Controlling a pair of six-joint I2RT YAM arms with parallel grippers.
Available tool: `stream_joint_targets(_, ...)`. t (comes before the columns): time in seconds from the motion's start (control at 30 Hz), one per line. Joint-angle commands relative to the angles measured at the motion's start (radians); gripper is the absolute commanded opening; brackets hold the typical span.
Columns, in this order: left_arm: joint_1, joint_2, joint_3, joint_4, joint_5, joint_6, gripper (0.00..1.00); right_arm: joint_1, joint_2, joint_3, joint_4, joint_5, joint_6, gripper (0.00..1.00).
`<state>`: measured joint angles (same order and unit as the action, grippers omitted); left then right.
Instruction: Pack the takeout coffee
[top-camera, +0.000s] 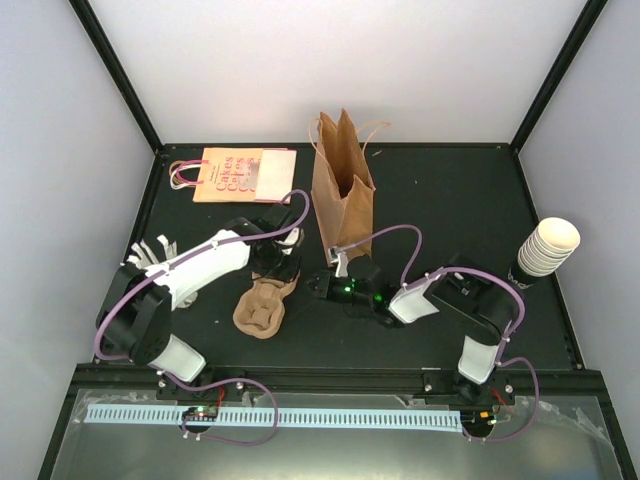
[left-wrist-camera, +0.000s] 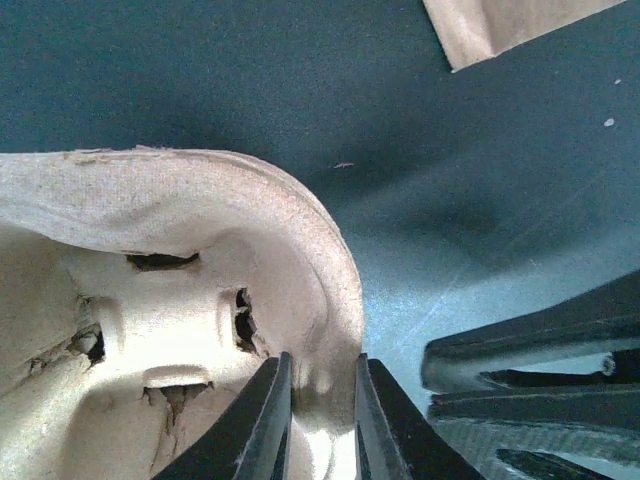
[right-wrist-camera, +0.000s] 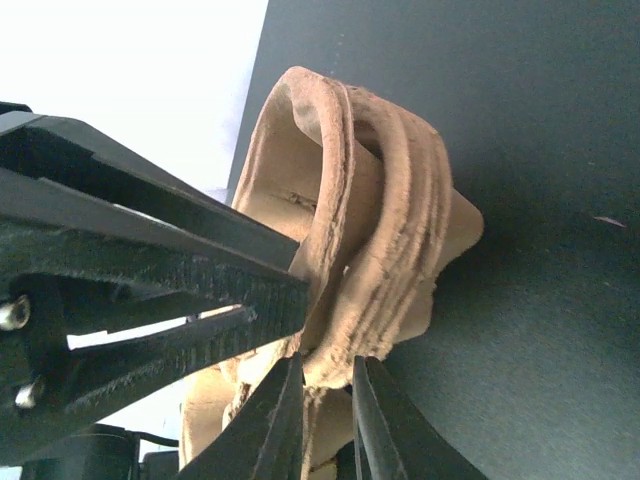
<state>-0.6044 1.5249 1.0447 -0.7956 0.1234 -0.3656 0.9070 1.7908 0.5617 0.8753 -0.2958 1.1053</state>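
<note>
Front left of centre on the dark table (top-camera: 450, 190): pulp cup trays (top-camera: 262, 305), brown, nested together, gripped from two sides.

Left gripper (left-wrist-camera: 321, 365): reaching in from the left, jaws drawn close, pinching the curved outer rim of the pulp cup trays, one finger inside the moulded well and the other outside it.

Right gripper (right-wrist-camera: 328, 365): reaching in from the right, jaws narrow, pinching the ragged layered edge of the same trays; the trays tipped up on edge in the right wrist view, with the left gripper just beside them.

Takeout coffee (top-camera: 343, 260): not made out, not held by either gripper.

Brown paper bag upright and open-mouthed at centre back, handles up.

Back left, lying flat: printed paper bag (top-camera: 240, 173) with red lettering.

Right edge of the table: stack of cream cups (top-camera: 548, 245), lidless, tilted.
</note>
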Motion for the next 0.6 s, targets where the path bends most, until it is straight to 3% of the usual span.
stream_joint_targets(0.0,-0.006,-0.054,0.039,-0.033,0.010,0.000,0.18,-0.006,0.033,0.043,0.045,-0.031,-0.009,0.20)
stream_joint_targets(0.57,-0.002,-0.079,0.028,-0.005,0.071,-0.017,0.17,-0.006,0.076,0.054,0.137,-0.086,0.021,0.22)
